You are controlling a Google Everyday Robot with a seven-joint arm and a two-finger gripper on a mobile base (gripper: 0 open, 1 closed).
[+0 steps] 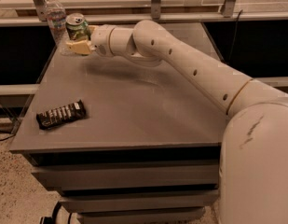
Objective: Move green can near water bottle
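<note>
Now, in the camera view, the robot's white jointed arm [181, 62] reaches from the lower right across the flat grey table [134, 106] to its far left corner. There the two-finger gripper [78, 44] is clamped on the lower part of the green metal drink can [78, 28], which has a silver top and stands upright. One pale yellowish finger [77, 47] crosses the front of the can and hides its base, so I cannot tell whether the can rests on the table. The clear crinkled plastic water bottle [55, 18] stands upright just beside the can, on its left. A dark flat snack bar wrapper [61, 114] lies near the table's front left edge, well apart from both.
</note>
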